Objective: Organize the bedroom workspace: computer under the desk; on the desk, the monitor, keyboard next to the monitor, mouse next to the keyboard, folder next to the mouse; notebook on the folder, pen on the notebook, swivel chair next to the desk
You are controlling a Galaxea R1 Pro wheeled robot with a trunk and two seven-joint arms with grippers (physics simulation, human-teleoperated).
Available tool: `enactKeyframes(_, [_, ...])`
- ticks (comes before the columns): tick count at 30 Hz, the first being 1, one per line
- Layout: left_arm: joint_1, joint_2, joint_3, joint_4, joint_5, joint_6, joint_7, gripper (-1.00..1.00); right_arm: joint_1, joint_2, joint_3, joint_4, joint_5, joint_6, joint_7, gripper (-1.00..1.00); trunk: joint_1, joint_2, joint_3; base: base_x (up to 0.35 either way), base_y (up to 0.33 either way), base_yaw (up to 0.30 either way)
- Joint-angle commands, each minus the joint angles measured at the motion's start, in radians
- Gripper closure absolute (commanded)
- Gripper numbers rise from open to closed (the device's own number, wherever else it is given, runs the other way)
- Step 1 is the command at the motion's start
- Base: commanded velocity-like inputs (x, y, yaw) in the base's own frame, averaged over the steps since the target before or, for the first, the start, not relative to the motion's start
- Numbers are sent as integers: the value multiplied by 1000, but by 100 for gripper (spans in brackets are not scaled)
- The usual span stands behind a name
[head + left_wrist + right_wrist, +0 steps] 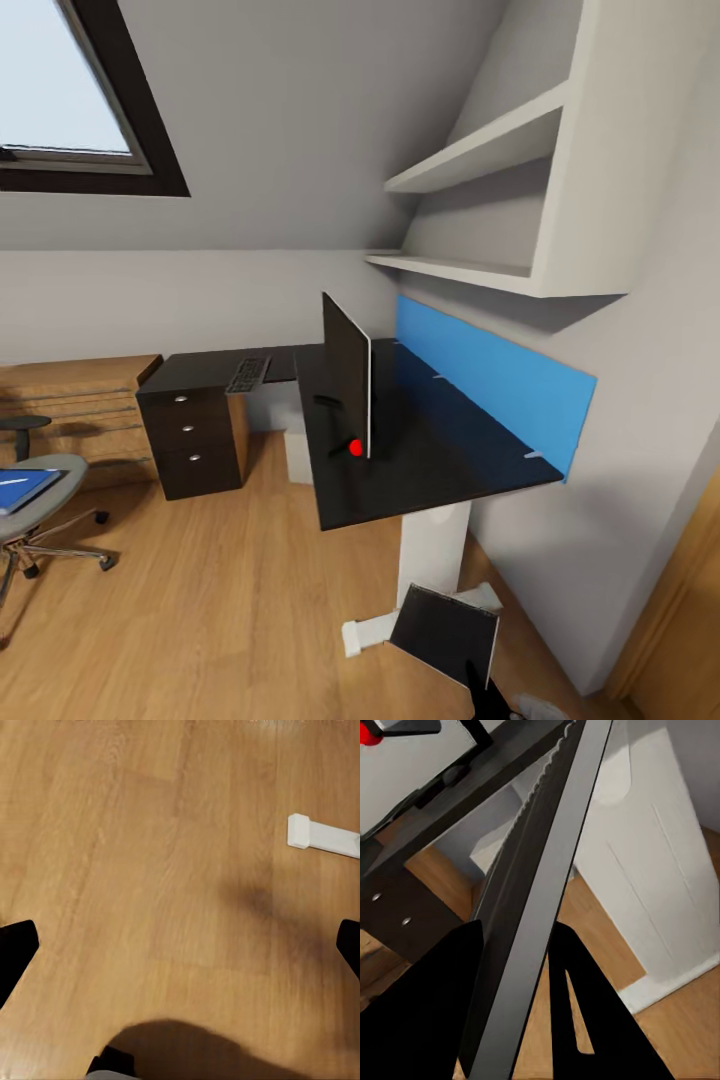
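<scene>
Two right fingers [514, 1005] pinch the thin grey folder [536, 892] edge-on between them, below the desk [420, 470].

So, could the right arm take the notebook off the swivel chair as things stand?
Probably not. The right gripper has its jaws shut on the folder, and the notebook lies on the swivel chair far off to the robot's left, across the wooden floor.

Right gripper [514, 1009]: low in the head view at 5 o'clock, black fingers [427, 1012] clamped either side of the thin grey folder [536, 892], which stands edge-on between them. Left gripper [180, 945]: pointing down, fingers [15, 949] spread wide, nothing between.
</scene>
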Motion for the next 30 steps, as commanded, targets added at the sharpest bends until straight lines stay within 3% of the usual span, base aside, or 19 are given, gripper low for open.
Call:
enactKeyframes(1, [0,1,0,1,10,-1,-5,-100,-1,0,16,2,-12,-1,16,100,0,-1,-1,0,302,0])
enactKeyframes(14, [-1,0,0,3,10,-1,-6,-100,-1,14,24,64,-13,2,17,100,0,-1,-1,0,290,0])
enactKeyframes(21, [0,0,0,3,10,-1,-6,-100,-1,15,23,67,-13,4,5,100,0,-1,-1,0,145,0])
enactKeyframes(23, [-1,-1,0,3,10,-1,-7,-100,-1,28,24,68,-13,2,3,100,0,-1,-1,0,37,0])
enactKeyframes(24, [-1,-1,0,3,10,-1,-6,-100,-1,55,25,71,-12,1,3,100,0,-1,-1,0,13,0])
enactKeyframes(30, [-1,0,0,3,10,-1,-6,-100,-1,85,22,99,-11,-1,2,100,0,-1,-1,0,6,0])
